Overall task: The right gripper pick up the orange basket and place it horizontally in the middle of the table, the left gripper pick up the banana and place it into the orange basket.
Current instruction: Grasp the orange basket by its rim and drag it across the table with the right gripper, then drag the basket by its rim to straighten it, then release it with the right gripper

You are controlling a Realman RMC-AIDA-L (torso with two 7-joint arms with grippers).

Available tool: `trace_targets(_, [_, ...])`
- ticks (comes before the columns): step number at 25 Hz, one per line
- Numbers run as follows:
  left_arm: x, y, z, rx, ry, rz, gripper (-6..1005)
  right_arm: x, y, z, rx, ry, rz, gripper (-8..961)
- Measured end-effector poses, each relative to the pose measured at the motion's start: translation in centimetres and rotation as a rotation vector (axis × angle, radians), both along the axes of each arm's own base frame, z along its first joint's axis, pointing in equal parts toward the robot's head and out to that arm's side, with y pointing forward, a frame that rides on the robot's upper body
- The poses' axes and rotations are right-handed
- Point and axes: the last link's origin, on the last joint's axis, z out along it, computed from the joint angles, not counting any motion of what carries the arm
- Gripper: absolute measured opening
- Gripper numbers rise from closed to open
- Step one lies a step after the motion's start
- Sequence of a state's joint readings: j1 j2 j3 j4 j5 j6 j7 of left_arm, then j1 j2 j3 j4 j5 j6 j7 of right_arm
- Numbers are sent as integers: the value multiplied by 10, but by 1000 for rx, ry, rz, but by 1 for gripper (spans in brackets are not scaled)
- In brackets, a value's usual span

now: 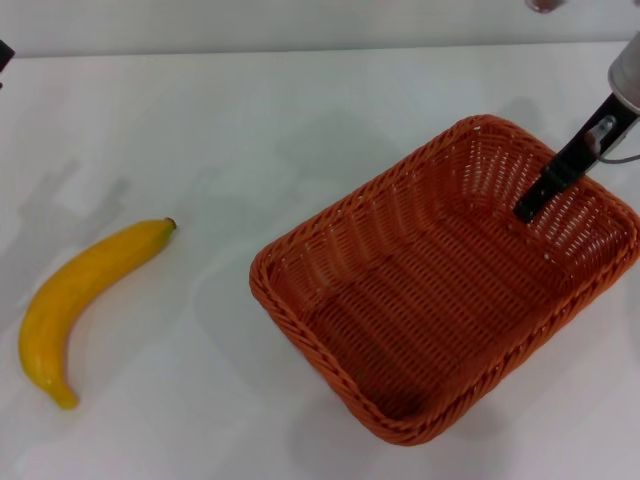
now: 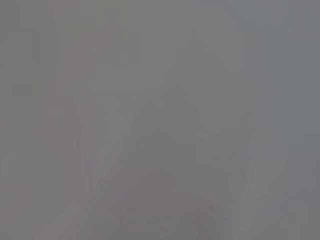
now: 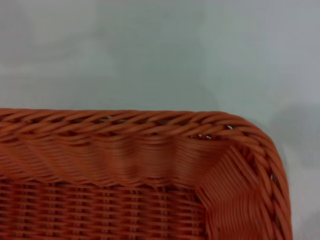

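The orange basket (image 1: 440, 300) sits on the white table (image 1: 300, 120) right of centre, turned at a diagonal and holding nothing. My right gripper (image 1: 527, 208), black on a grey arm end, reaches down inside the basket by its far right wall. The right wrist view shows a basket corner (image 3: 220, 145) with its braided rim, close up. The yellow banana (image 1: 75, 295) lies on the table at the left, well apart from the basket, with its dark tip pointing toward the back. Only a dark sliver of my left gripper (image 1: 4, 55) shows at the far left edge.
Bare white tabletop lies between the banana and the basket and along the back (image 1: 250, 90). The basket's right corner is close to the right edge of the head view. The left wrist view shows only a featureless grey surface.
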State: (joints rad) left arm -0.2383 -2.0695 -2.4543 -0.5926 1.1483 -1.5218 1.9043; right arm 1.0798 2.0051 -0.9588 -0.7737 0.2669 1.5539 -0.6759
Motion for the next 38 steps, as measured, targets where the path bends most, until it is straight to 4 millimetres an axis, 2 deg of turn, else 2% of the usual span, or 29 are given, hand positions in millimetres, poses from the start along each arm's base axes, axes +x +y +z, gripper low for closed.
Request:
trace_targets(7, [2, 3, -3, -19, 17, -4, 874, 3, 3, -1, 7, -53, 13, 766])
trace_targets(17, [3, 6, 1, -12, 34, -6, 875, -1, 4, -3, 5, -59, 22, 322])
trace_targets(25, [8, 13, 13, 2, 70, -29, 875, -2, 7, 11, 105, 65, -121, 216])
trace_targets(28, [12, 17, 22, 24, 100, -40, 875, 6, 8, 22, 165, 169, -213, 204])
trace_targets(31, [16, 20, 31, 45, 132, -49, 874, 23, 5, 37, 267, 266, -316, 191])
trace_targets(35, [24, 29, 39, 59, 171, -65, 874, 45, -7, 52, 382, 396, -422, 167])
trace_targets(38, [29, 35, 41, 57, 198, -79, 874, 56, -16, 57, 428, 419, -471, 155])
